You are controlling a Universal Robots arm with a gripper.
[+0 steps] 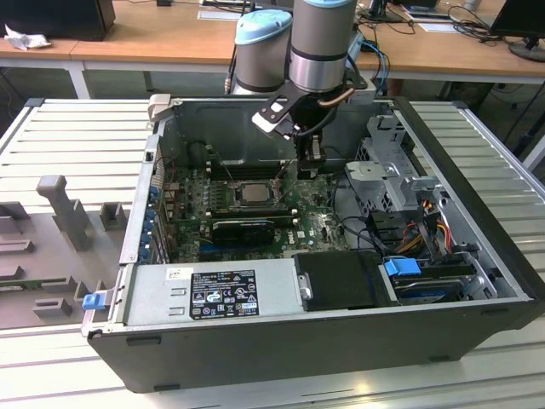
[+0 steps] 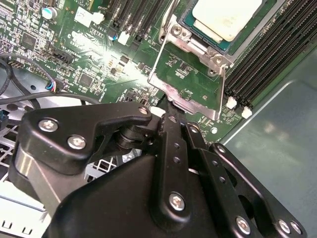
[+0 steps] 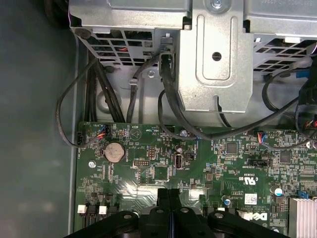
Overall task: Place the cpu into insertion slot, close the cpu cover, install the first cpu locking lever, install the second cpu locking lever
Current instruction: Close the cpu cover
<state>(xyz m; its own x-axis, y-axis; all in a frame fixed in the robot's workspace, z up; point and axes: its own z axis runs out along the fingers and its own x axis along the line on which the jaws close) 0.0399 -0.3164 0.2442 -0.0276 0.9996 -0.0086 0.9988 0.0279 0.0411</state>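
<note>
Exterior view, working across from its left.

- Ribbed grey tabletop (image 1: 77,136). A grey moulded fixture (image 1: 60,209) sits on it at 9 o'clock from the computer case (image 1: 341,354).
- The case lies open. The power supply (image 1: 213,294) runs along its near wall, at 6 o'clock from the green motherboard (image 1: 319,228).
- The cpu (image 1: 253,192) lies flat, silver top up, in the middle of the board. In the second wrist view the cpu (image 2: 228,17) is seated in the insertion slot (image 2: 210,40), dark frame showing round its edge.
- The cpu cover (image 2: 195,104) is swung open off the slot and hinged beside it. Green board shows through its square window.
- The arm (image 1: 319,43) comes down from 12 o'clock, and the gripper (image 1: 308,158) hangs at 2 o'clock from the cpu, near it.
- In the second wrist view the gripper (image 2: 169,106) has its fingers (image 2: 171,131) closed together, with the tip right at the cover's free edge. Contact cannot be confirmed. In the first wrist view the gripper (image 3: 168,194) shows the same closed pair above the board.
- The silver drive cage (image 1: 387,170) stands at 3 o'clock from the gripper, and a blue tab (image 1: 402,267) sits lower, at 5 o'clock.
</note>
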